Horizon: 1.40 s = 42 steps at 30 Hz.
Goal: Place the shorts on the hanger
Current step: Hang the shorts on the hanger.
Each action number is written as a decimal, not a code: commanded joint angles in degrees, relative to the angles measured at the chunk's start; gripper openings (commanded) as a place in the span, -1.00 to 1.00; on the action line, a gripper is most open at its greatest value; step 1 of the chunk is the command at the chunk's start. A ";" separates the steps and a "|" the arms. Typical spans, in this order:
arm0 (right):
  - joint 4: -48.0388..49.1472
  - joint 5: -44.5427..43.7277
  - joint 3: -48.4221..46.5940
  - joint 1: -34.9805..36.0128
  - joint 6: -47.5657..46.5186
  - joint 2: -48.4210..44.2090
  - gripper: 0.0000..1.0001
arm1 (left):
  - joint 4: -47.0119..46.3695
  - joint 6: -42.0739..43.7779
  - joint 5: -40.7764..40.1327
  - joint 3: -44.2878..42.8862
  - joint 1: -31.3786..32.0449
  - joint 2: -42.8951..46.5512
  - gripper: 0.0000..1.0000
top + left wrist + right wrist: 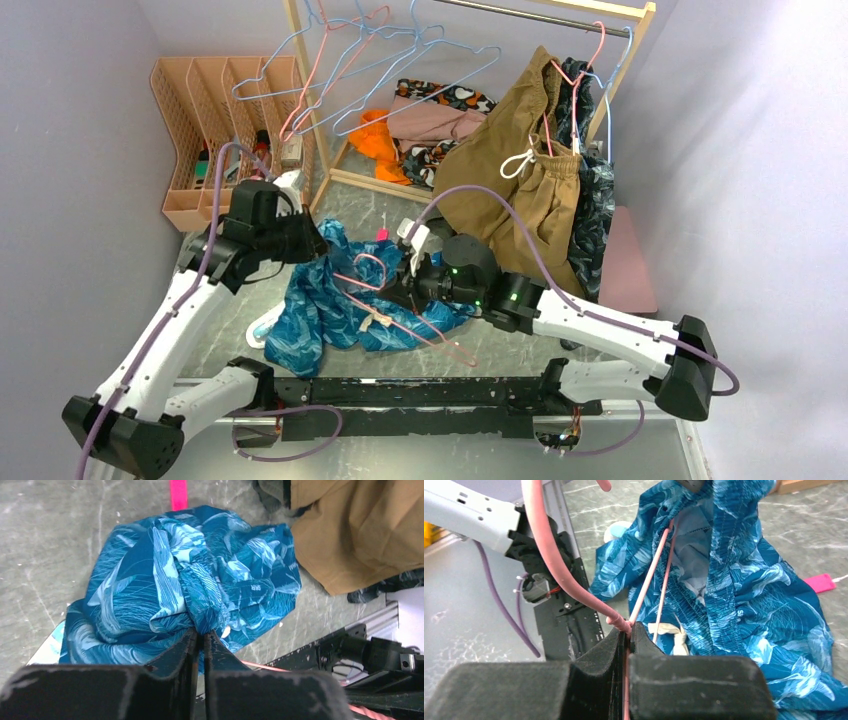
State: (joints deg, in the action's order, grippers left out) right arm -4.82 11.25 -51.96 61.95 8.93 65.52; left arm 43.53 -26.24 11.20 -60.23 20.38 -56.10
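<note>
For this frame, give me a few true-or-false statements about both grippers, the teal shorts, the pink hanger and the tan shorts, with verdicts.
1. The left gripper is shut on the teal leaf-print shorts. True.
2. The right gripper is open and empty. False: it is shut on the pink hanger, just below its hook.
3. The tan shorts lie flat on the table. False: they hang from the clothes rail.
4. The pink hanger lies against the teal leaf-print shorts. True.
</note>
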 commanded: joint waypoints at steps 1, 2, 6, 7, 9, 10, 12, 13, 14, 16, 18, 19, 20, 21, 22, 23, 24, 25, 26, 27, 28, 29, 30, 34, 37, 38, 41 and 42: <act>12.34 3.72 4.26 0.94 5.16 -2.90 -1.00 | -3.24 0.14 7.23 -1.05 0.87 -2.64 -0.69; 13.87 2.15 5.11 0.97 5.95 -3.55 -1.00 | -3.08 0.14 7.08 -0.98 1.21 -3.09 -0.57; 16.82 -1.93 7.17 0.94 7.07 -4.78 -1.00 | -1.87 0.22 5.13 -1.24 1.94 -2.26 0.01; 17.18 -2.17 7.41 0.92 7.27 -4.82 -1.00 | -1.57 0.22 4.80 -1.40 1.94 -1.81 0.13; 17.91 -2.61 7.93 0.96 7.40 -4.55 -1.00 | -0.79 0.30 4.02 -2.03 1.94 -0.80 0.28; 18.13 -2.77 8.13 0.96 7.55 -4.29 -1.00 | -0.35 0.43 3.81 -2.39 1.94 -0.27 0.32; 18.87 -2.73 8.56 0.90 7.91 -3.87 -1.00 | 1.05 0.72 3.30 -3.11 1.94 0.57 0.42; 19.22 -2.61 8.70 0.93 8.08 -3.58 -1.00 | 1.89 0.79 2.77 -3.39 1.90 1.04 0.44; 19.42 -2.49 8.80 0.93 8.16 -3.17 -1.00 | 2.65 0.83 2.29 -3.60 1.94 1.66 0.45; 19.66 -2.21 9.05 0.92 8.44 -2.59 -1.00 | 4.55 0.73 0.21 -3.54 1.94 3.09 0.46; 20.01 -2.59 9.54 0.98 8.71 -2.24 -1.00 | 6.62 0.06 -2.64 -3.11 1.94 4.59 0.44; 19.96 -3.12 9.73 0.98 8.85 -2.16 -1.00 | 7.49 -0.49 -3.92 -2.69 1.94 5.40 0.43; 19.87 -3.80 9.96 0.93 8.98 -2.28 -1.00 | 8.13 -1.13 -5.32 -2.13 1.94 6.29 0.42; 19.77 -4.91 10.28 0.93 9.25 -2.32 -1.00 | 8.56 -1.93 -6.49 -1.31 1.94 7.36 0.41; 19.76 -5.71 10.61 0.94 9.48 -2.46 -1.00 | 8.72 -2.92 -7.02 -0.42 1.94 8.27 0.41; 19.83 -6.51 10.97 0.93 9.78 -2.60 -1.00 | 8.82 -3.66 -7.60 0.45 1.94 9.12 0.40; 19.96 -7.12 11.38 0.95 10.03 -2.71 -1.00 | 8.91 -4.27 -7.88 1.32 1.94 9.80 0.39; 20.14 -7.87 11.70 0.96 10.34 -2.94 -1.00 | 8.93 -4.62 -8.12 2.06 1.94 10.26 0.38; 20.12 -8.49 11.98 0.93 10.66 -3.08 -1.00 | 9.17 -5.05 -8.38 2.73 1.94 10.56 0.38; 20.11 -8.99 12.17 0.97 10.86 -3.11 -1.00 | 9.55 -5.28 -8.53 3.19 1.94 10.71 0.37; 19.99 -9.45 12.23 0.94 11.02 -3.11 -1.00 | 9.70 -5.44 -8.70 3.65 1.99 10.70 0.36; 19.80 -9.93 12.26 0.96 11.24 -3.07 -1.00 | 9.85 -5.54 -8.59 4.11 1.95 10.66 0.35; 19.69 -10.42 12.24 0.97 11.42 -3.14 -1.00 | 9.89 -5.53 -8.61 4.53 1.94 10.55 0.35; 19.73 -10.85 12.20 0.95 12.06 -3.23 -1.00 | 9.01 -5.66 -9.31 6.30 1.94 9.78 0.35; 20.06 -9.82 12.05 0.94 12.24 -2.55 -1.00 | 8.47 -6.42 -11.61 7.31 1.94 9.04 0.36; 20.11 -9.45 11.93 0.92 12.19 -2.19 -1.00 | 8.54 -7.12 -12.71 7.54 1.94 8.71 0.36; 20.64 -8.98 11.96 0.98 12.41 -1.42 -1.00 | 9.03 -10.22 -16.46 8.82 1.94 7.60 0.35; 20.97 -8.91 12.08 0.98 12.50 -1.34 -1.00 | 9.20 -11.13 -17.51 9.20 1.94 7.26 0.33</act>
State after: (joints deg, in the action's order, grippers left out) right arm 12.78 2.13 -39.75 62.50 20.75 63.64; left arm 52.27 -33.34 -0.36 -52.51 21.98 -47.90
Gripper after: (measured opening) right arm 0.029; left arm 0.676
